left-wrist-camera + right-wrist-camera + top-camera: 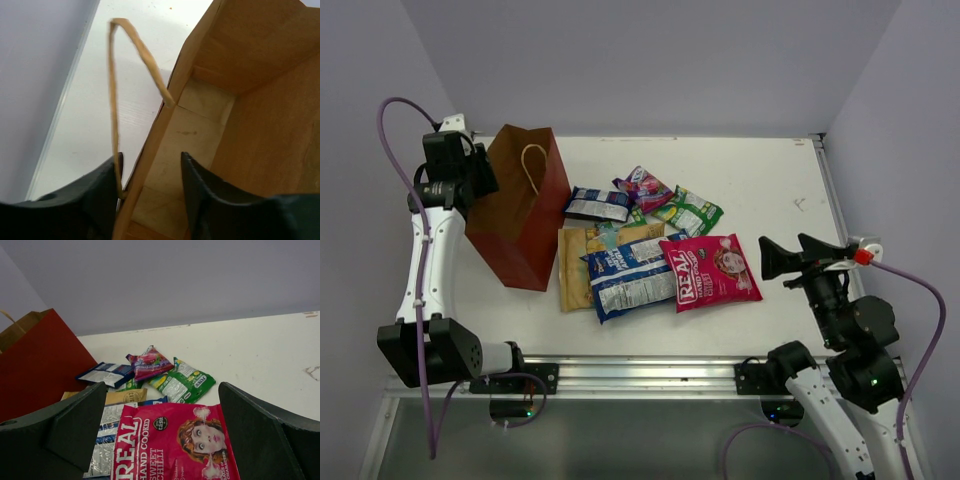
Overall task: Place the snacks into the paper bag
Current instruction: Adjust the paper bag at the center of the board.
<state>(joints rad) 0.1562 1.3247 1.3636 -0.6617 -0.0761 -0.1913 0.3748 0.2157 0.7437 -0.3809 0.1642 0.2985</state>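
- Snacks (645, 245), a loose heap of flat crinkly packets, lie mid-tabletop, just right of the tall brown paper bag with red sides (520, 215); none can be seen inside the bag.
- Nearest the right pincer (782, 255) is the large pink-red "REAL" packet (710, 270), just to that pincer's left, its long axis running roughly left to right across the white tabletop (770, 180).
- From the right wrist, that packet (170, 445) sits directly below and ahead of the right pincer (162, 390), whose jaws are spread wide with nothing between them.
- The left pincer (150, 157) is at the bag's open top, half-spread astride one wall, with one jaw outside by the thin tan loop handle (135, 55) and one inside; it is not pinching the paper.
- Judgement: the right arm is far nearer the snacks, and the left looks placed to steady the bag.
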